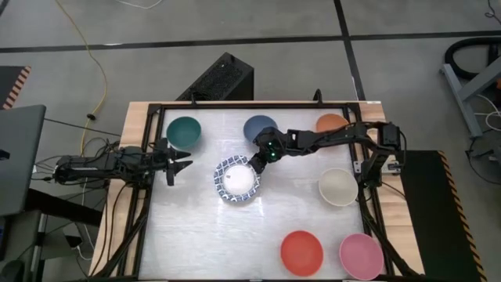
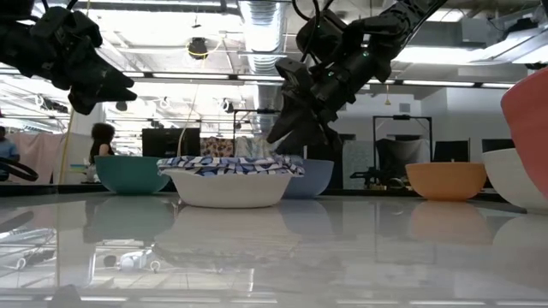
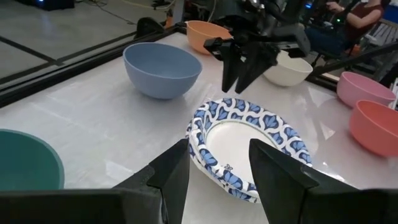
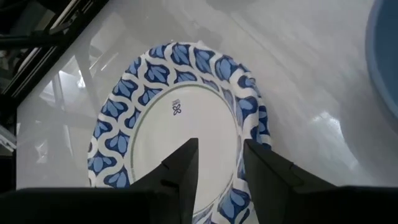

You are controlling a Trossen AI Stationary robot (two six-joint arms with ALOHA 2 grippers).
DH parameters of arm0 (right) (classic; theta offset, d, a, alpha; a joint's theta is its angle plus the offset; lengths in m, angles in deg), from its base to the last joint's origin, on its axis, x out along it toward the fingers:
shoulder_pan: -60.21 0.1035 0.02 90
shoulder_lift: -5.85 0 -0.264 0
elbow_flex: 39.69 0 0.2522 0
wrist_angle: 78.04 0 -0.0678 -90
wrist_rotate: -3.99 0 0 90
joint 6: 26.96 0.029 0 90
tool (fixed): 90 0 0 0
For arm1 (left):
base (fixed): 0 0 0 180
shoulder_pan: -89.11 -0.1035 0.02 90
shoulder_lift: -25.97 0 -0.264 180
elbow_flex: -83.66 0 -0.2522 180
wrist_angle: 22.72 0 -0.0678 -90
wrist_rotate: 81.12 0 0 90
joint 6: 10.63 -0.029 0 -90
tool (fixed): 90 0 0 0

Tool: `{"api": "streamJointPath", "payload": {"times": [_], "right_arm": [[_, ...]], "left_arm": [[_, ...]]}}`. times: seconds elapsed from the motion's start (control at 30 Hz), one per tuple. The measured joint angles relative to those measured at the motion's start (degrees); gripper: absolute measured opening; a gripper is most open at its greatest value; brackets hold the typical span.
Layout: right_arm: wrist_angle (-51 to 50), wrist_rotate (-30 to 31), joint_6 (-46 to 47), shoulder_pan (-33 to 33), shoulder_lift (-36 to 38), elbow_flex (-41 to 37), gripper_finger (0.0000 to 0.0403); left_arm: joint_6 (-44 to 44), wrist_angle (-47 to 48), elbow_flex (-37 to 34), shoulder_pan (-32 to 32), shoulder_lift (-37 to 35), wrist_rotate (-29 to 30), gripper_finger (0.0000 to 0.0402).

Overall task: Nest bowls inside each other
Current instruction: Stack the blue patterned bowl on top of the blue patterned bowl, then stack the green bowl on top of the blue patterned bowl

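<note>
A white bowl with a blue patterned rim [image 1: 236,181] sits upright, mouth up, mid-bench [image 1: 203,243]. The right gripper [image 1: 258,161] hangs over its far rim, jaws parted, gripping nothing. The left gripper [image 1: 182,164] waits beside it, jaws spread.

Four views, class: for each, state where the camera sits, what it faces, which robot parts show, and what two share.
High: overhead, facing down; both arms, table.
Low: table height, facing the room; patterned bowl, both arms above.
Left wrist: on left arm; left gripper open, facing the bowl.
Right wrist: above the bowl; right gripper open.
Shared: the patterned bowl, in both wrist views.
</note>
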Motion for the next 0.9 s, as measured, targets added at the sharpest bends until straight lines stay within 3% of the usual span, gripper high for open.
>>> {"api": "streamJointPath", "payload": {"times": [0.47, 0.67, 0.77, 0.9], "right_arm": [[-4.1, 0.2, -3.5, 0.0, 0.5, 3.2, 0.0146], [-16.2, 5.9, -7.1, 0.2, 0.5, 9.4, 0.0146], [-21.5, 9.3, -7.9, 0.5, 0.5, 12.0, 0.0146], [-25.1, 10.9, -9.2, 0.9, 0.5, 14.6, 0.0146]], "left_arm": [[0.5, 2.7, 0.0, 0.0, 0.0, -0.7, 0.0156], [0.6, 3.7, 0.0, 0.0, 0.0, -0.3, 0.0156], [0.6, 4.9, 0.0, 0.0, 0.0, 3.0, 0.0156], [1.8, 8.5, 0.0, 0.0, 0.3, 13.1, 0.0156]]}}
